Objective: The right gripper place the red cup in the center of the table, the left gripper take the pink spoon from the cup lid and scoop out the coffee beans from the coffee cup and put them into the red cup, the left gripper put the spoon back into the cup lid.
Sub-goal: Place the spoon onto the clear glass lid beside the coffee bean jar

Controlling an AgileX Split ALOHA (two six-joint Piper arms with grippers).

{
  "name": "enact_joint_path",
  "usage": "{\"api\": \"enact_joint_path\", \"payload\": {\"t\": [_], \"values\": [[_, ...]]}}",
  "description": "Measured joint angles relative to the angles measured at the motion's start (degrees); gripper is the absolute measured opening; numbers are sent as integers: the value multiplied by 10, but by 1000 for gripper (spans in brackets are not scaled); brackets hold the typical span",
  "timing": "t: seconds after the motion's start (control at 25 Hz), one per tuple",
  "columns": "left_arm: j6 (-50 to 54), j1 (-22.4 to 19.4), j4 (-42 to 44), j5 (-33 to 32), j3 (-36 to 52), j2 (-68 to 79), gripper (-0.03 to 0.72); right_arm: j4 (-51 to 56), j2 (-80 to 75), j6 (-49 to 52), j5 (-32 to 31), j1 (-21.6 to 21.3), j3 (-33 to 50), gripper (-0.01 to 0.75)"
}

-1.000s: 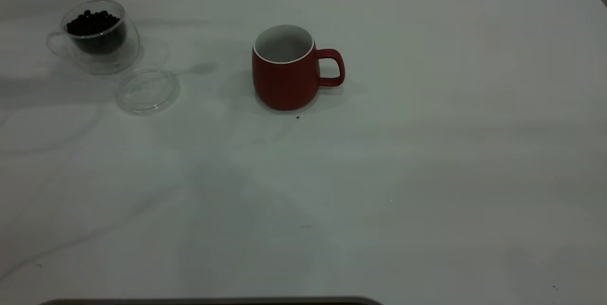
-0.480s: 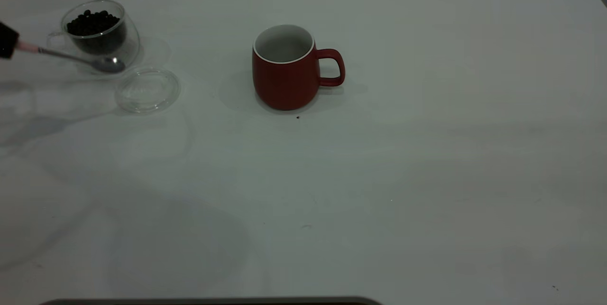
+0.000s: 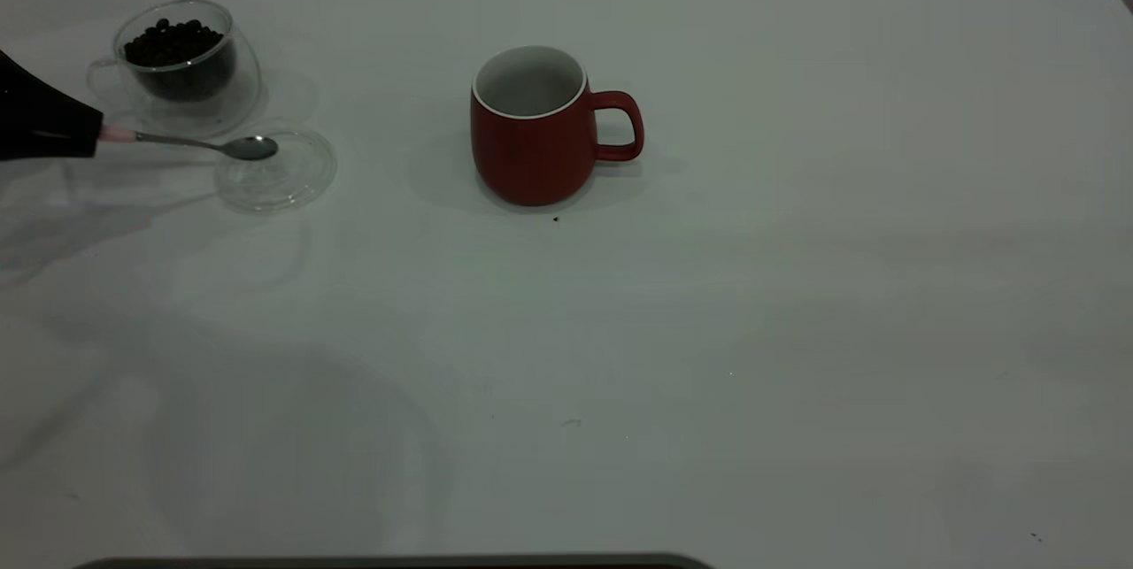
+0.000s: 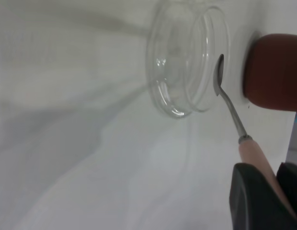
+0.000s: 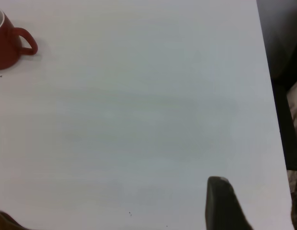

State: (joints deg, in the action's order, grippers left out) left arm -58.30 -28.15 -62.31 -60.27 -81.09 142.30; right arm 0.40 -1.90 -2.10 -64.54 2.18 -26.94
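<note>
Here, in the exterior view, you have the left gripper [image 3: 84, 134] entering from the left edge of the counter [image 3: 797, 286], clamped on the pale handle of the pink spoon [image 3: 204, 145]. The spoon runs nearly level, its silver bowl over the far-left part of the cup lid [image 3: 288, 175]; whether it touches the lid cannot be told from this angle. The coffee cup [image 3: 186, 65] stands just behind the lid, upright, with the coffee beans [image 3: 173, 42] heaped inside. The red cup [image 3: 534, 126] stands upright near the middle of the counter, well apart from the lid, handle pointing toward the right arm's side; its white inside looks bare. A tiny dark speck [image 3: 555, 219] lies just in front of it.

In the left wrist view, you see the gripper's black fingers [image 4: 254, 201] closed around the pink handle, the spoon bowl at the lid's raised rim, and the red cup beyond.

In the right wrist view, the right gripper [image 5: 225, 203] hangs over bare counter near the right edge, far from the red cup; you cannot tell its finger state.
</note>
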Motion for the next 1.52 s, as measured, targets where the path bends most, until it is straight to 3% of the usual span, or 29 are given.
{"api": "enact_joint_path", "payload": {"t": [0.88,1.0,1.32,1.52], "values": [[-47,1,-76,25,0,58,131,0,0,0,0,0,0,374],[-47,1,-76,32,0,58,171,0,0,0,0,0,0,374],[-48,1,-76,37,0,58,395,0,0,0,0,0,0,374],[-47,-1,-75,37,0,58,447,0,0,0,0,0,0,374]]}}
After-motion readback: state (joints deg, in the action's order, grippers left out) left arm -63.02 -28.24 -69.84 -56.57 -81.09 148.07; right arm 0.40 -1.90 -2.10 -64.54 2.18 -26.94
